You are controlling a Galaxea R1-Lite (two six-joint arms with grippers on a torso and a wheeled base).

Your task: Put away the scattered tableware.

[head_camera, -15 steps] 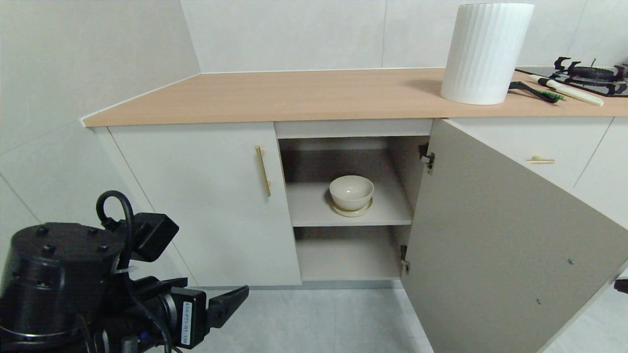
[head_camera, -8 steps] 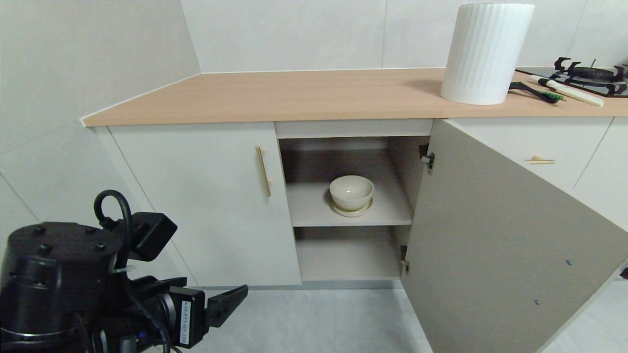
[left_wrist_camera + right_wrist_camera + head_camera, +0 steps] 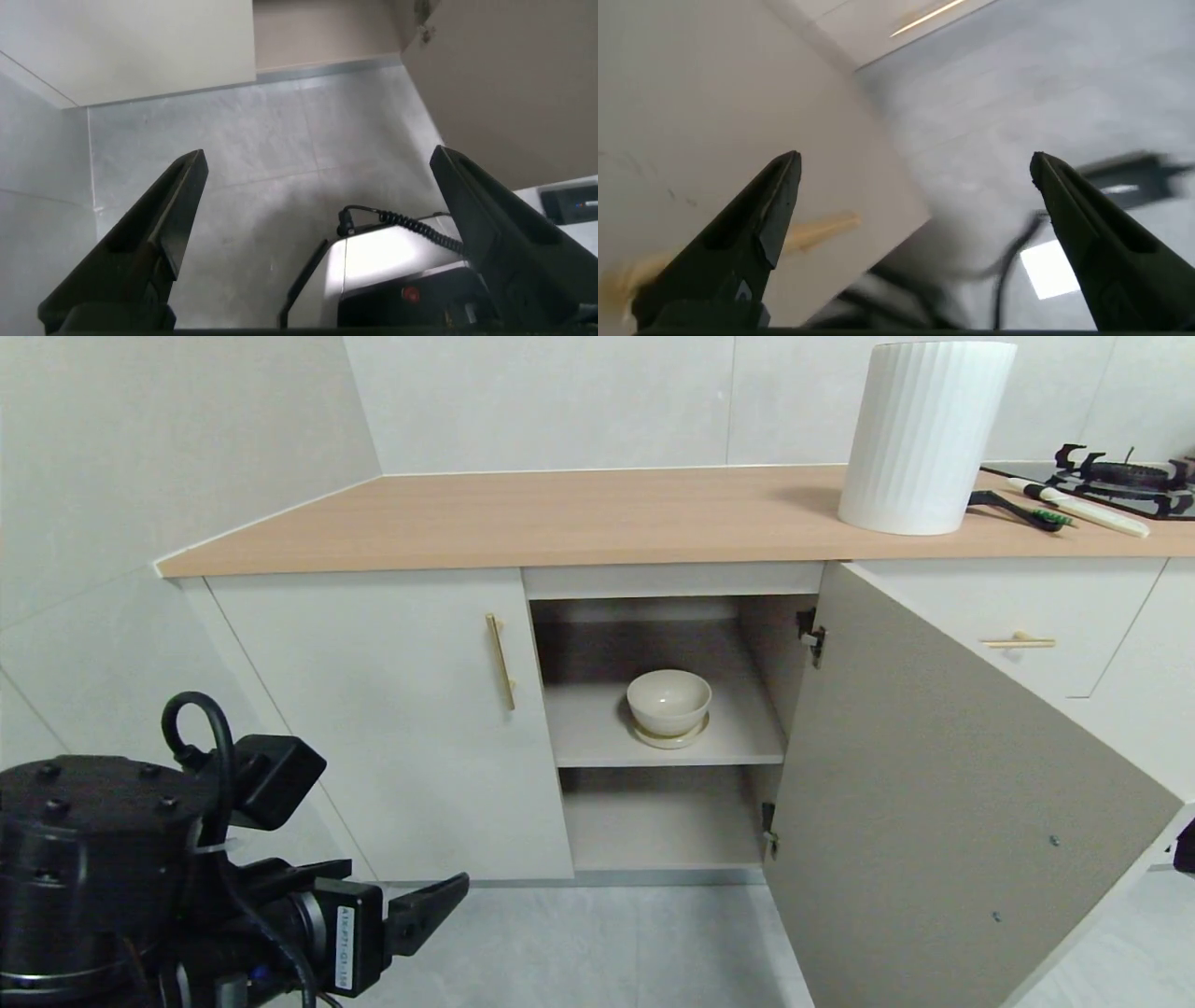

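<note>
Bowl: We see the cream round ceramic bowl (image 3: 668, 698) standing upright on a small matching saucer (image 3: 670, 741). Both sit near the middle of the upper shelf (image 3: 597, 728) inside the open cabinet.
Cabinet doors: The grey right-hand door (image 3: 934, 775) stands swung wide out toward us. The white left-hand door (image 3: 392, 709), with its slim brass handle (image 3: 500, 661), is shut.
Left gripper: We find the black left gripper (image 3: 318, 161) low at the left, over the grey tiled floor (image 3: 607, 943). It is in front of the shut door and well apart from the bowl. Its jaws are spread wide and hold nothing.
Right gripper: The black right gripper (image 3: 915, 165) hangs just beside a pale cabinet panel (image 3: 710, 140) that carries a blurred brass-coloured bar. Its jaws are likewise spread wide and empty.
Table: On the tan wooden table (image 3: 560, 518) a tall white ribbed cylinder (image 3: 924, 434) stands upright at the right. Beside it lie a black brush with a green tip (image 3: 1018, 511) and a white-handled tool (image 3: 1083, 509), near a black burner grate (image 3: 1120, 476).
</note>
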